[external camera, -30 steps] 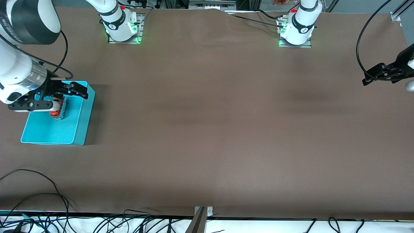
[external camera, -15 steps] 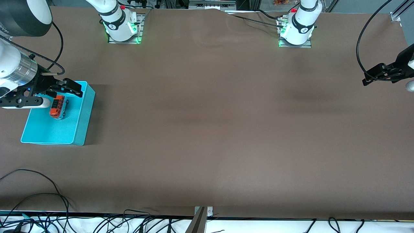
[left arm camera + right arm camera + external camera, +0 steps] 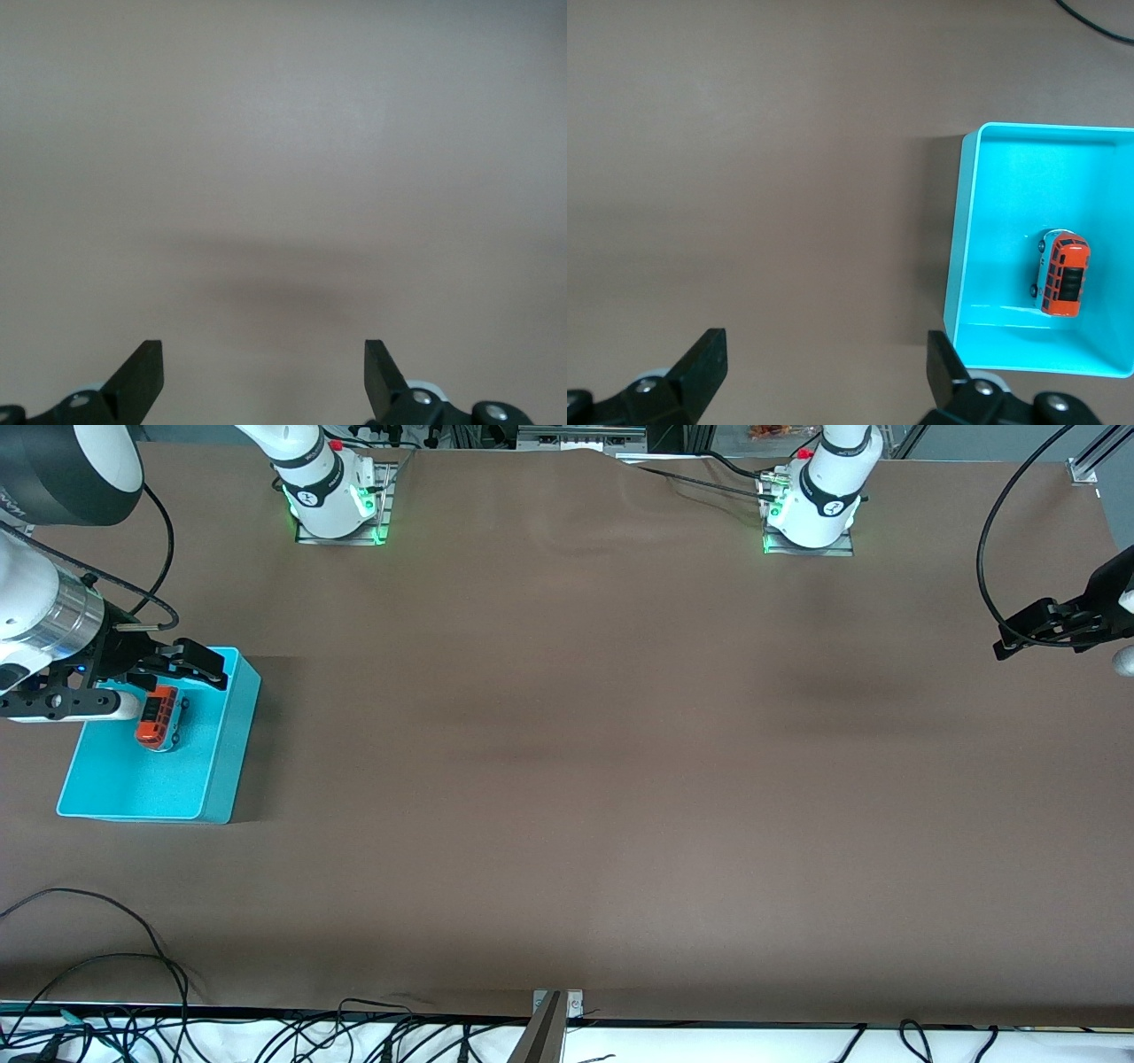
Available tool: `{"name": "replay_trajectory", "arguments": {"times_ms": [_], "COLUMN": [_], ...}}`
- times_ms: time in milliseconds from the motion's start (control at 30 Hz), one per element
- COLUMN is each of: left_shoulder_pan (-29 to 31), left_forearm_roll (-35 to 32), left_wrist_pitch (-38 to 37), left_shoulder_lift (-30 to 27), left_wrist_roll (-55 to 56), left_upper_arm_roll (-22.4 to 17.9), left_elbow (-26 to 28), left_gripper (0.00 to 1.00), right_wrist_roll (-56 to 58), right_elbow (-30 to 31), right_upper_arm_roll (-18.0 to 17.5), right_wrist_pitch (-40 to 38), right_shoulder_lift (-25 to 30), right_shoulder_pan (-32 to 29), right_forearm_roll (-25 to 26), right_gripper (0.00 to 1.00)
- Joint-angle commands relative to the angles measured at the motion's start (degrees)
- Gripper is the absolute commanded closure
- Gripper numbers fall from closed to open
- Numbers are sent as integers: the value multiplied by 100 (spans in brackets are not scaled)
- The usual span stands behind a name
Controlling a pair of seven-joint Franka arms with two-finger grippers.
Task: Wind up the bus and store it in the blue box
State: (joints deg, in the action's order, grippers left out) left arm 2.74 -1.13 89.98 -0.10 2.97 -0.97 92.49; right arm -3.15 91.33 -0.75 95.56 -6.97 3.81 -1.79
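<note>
1. The bus (image 3: pixel 158 718) lies inside the blue box (image 3: pixel 213 779), resting on the box floor with nothing gripping it; the right wrist view shows its orange roof and dark windows (image 3: pixel 1063 275) against the turquoise bottom, near one end wall of the bin (image 3: pixel 963 239).
2. The blue box stands on the brown table (image 3: pixel 576 735) at the right arm's end, its open top facing up.
3. The right gripper (image 3: pixel 133 682) hangs high over the table, beside the box (its black fingers (image 3: pixel 706 363) are spread wide apart and hold nothing).
4. In the right wrist view, bare table fills the space between those fingertips, and the box sits off to one side of them.
5. The left gripper (image 3: pixel 1032 636) waits over the left arm's end of the table, well apart from the box; its fingers (image 3: pixel 144 376) are likewise parted and empty, with only the plain brown surface beneath.
6. Loose black cables (image 3: pixel 106 992) trail along the table edge nearest the front camera.
</note>
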Motion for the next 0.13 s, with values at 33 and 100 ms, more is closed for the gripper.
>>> {"name": "replay_trajectory", "arguments": {"times_ms": [33, 100], "left_shoulder_pan": [25, 16], "left_forearm_roll": [60, 60], "left_wrist_pitch": [-121, -121], "left_shoulder_lift": [107, 107], "left_wrist_roll": [46, 46], "left_upper_arm_roll": [1, 1], "left_elbow": [-214, -214], "left_gripper": [0, 0], "right_wrist_roll": [7, -2], "right_elbow": [-107, -107], "right_upper_arm_roll": [49, 40], "right_wrist_pitch": [-125, -125], "right_shoulder_lift": [-15, -15], "right_shoulder_pan": [32, 32], "right_forearm_roll": [-85, -85], "right_gripper": [0, 0]}}
